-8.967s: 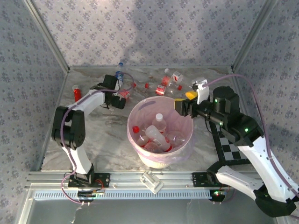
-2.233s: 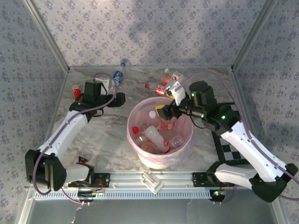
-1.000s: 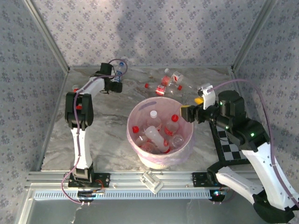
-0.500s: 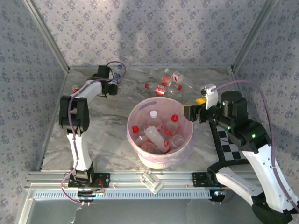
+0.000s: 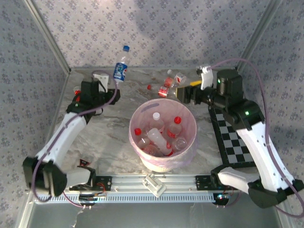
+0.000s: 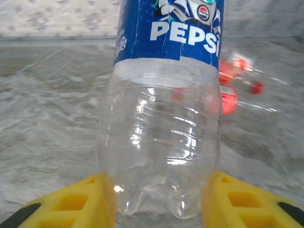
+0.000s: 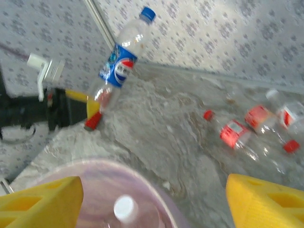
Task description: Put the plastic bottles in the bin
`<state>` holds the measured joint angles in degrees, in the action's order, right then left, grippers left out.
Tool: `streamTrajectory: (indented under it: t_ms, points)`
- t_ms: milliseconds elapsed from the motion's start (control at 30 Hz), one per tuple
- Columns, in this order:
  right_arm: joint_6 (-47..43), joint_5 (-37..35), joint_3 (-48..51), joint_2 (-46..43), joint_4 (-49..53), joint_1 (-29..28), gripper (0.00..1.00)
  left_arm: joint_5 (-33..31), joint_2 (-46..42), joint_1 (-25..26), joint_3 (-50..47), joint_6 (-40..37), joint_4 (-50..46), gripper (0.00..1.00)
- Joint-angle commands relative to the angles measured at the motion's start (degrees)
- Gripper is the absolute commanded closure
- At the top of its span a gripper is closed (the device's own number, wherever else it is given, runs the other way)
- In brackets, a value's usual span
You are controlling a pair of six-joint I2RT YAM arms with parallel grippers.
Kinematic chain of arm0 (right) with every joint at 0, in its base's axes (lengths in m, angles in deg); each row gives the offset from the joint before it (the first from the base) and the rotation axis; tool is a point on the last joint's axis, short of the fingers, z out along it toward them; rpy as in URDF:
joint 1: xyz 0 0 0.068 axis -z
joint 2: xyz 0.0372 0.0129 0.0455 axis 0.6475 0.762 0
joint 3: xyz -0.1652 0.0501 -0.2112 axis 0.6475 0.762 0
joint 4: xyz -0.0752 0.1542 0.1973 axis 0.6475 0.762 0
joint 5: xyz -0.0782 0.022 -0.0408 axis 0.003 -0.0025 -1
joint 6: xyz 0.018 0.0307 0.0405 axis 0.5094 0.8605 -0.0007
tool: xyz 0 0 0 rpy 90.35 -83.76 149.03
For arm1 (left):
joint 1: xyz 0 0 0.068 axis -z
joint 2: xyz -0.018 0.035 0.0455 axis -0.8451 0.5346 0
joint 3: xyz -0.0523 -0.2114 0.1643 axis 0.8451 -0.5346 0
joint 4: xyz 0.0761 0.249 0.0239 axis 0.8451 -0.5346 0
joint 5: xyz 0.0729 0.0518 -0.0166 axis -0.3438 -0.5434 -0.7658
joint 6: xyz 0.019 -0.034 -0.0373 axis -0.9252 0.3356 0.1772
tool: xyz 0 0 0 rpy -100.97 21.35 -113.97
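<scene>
Pepsi bottle (image 5: pixel 120 70) now lifted, clamped in left pincer (image 6: pixel 159 202); right pincer (image 7: pixel 154 199) gapes empty.

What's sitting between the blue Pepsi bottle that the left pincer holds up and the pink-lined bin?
Nothing. In the top view, the stretch of marble table between the Pepsi bottle, gripped in the left pincer, and the bin is bare.

blue-label bottle (image 5: pixel 120 69): clear, blue cap, upright, up off table, back left | bin (image 5: pixel 186 152): cream, pink liner, centre | bottles in bin (image 5: pixel 159 137): several, red/white caps | red-label bottles (image 5: pixel 166 88): lying behind bin
</scene>
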<state>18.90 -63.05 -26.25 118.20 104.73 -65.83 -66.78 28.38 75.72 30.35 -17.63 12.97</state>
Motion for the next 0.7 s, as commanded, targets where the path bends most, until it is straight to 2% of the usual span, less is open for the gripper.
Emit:
streamTrajectory:
  t_ms: [0, 167, 433, 567, 667]
  points:
    - [5.71, 7.21, -5.46, 4.97, -6.10, 0.25, 0.12, 0.68, -8.85, 2.85, -4.10, 1.08, -0.53, 0.91]
    - [11.85, 13.43, -14.12, 15.39, -11.54, -0.75, 0.00, 2.24, -19.90, 5.41, -8.83, 0.14, -0.60, 0.93]
    - [12.42, 17.63, -30.42, 31.85, -11.80, -6.60, 0.00, 5.92, -22.73, 6.04, -10.44, -3.79, -1.79, 0.93]
    - [12.96, 16.08, -32.36, 35.23, -14.40, -8.15, 0.00, 7.35, -22.99, 6.34, -11.43, -4.58, -0.52, 0.93]
    - [13.45, 15.12, -34.70, 38.18, -12.63, -8.10, 0.07, 7.71, -23.28, 6.65, -12.29, -4.55, 0.16, 0.93]
